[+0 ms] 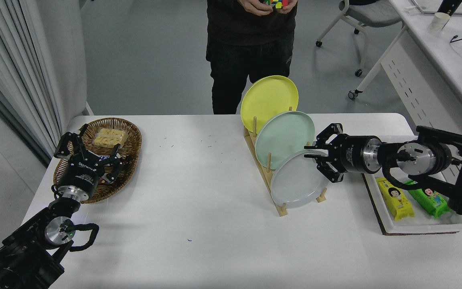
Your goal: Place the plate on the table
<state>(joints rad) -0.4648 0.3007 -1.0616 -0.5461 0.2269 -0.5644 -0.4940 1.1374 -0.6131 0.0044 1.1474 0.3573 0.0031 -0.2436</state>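
Observation:
The pale grey plate stands tilted in the front slot of a wooden rack on the white table. A mint-green plate and a yellow plate stand behind it in the same rack. My right gripper reaches in from the right at the grey plate's upper right rim. It is nearly shut, with one finger on either side of the rim. My left gripper is parked at the lower left, open and empty, over a wicker basket.
The wicker basket at the left holds a snack pack. A white tray with yellow and green packets lies at the right edge. A person stands at the far side holding a colour cube. A white desk stands at the right.

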